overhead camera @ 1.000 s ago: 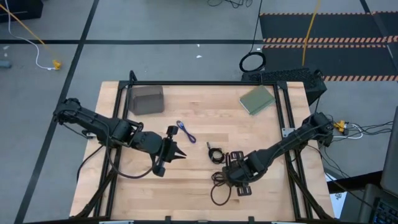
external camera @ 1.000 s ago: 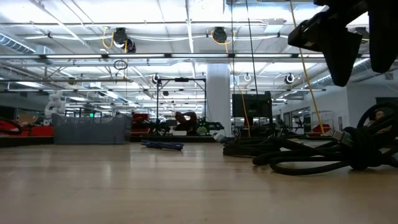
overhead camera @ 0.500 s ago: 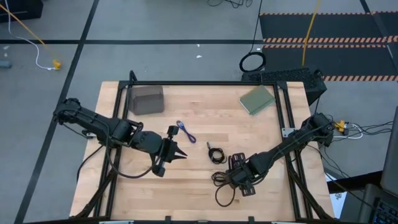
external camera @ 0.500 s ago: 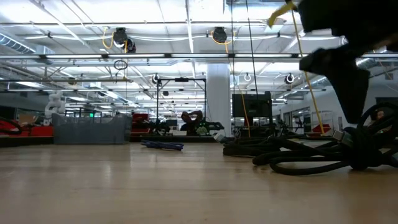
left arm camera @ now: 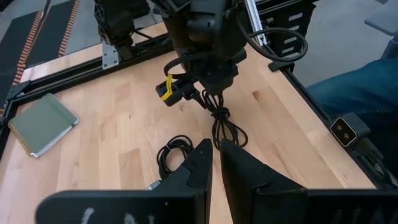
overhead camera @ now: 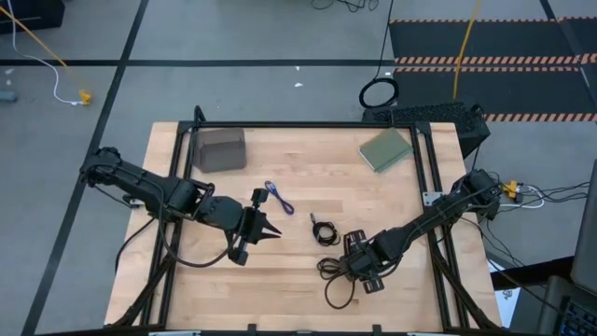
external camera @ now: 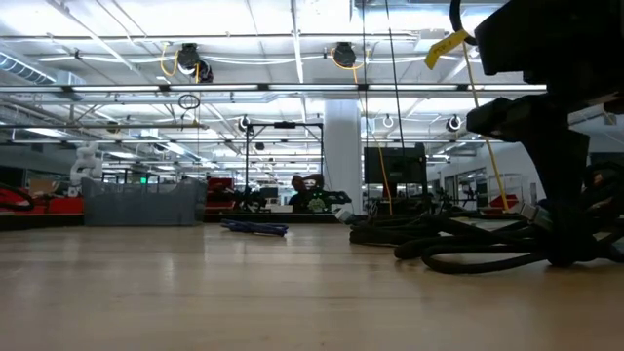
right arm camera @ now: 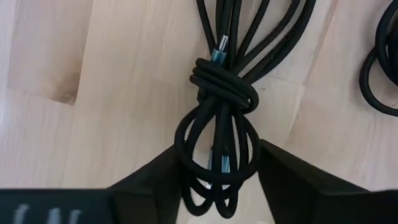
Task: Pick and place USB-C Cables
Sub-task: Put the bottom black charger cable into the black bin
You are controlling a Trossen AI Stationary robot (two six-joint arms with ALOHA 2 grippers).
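Observation:
A black USB-C cable (right arm camera: 219,93), bundled and knotted at its middle, lies flat on the wood near the table's near edge (overhead camera: 333,280). My right gripper (right arm camera: 217,149) is open and low over it (overhead camera: 357,264). Its fingers stand on either side of the bundle's looped end (right arm camera: 214,177), and I cannot tell whether they touch it. A second, small black coil (overhead camera: 324,231) lies at mid-table. The blue-purple cable (overhead camera: 277,197) lies further left. My left gripper (overhead camera: 268,230) is shut above the wood left of the small black coil, pointing toward the table's right edge.
A grey box (overhead camera: 221,149) sits at the far left and a green pad (overhead camera: 385,149) at the far right. Black frame rails (overhead camera: 422,168) run along the table's sides. A black ring loop (overhead camera: 378,93) lies on the floor beyond. A person's leg (left arm camera: 364,93) shows beside the table.
My right gripper has come down toward the black cable bundle and shifted slightly toward the near-right. In the low view it dropped from high up to table level. My left arm has kept still.

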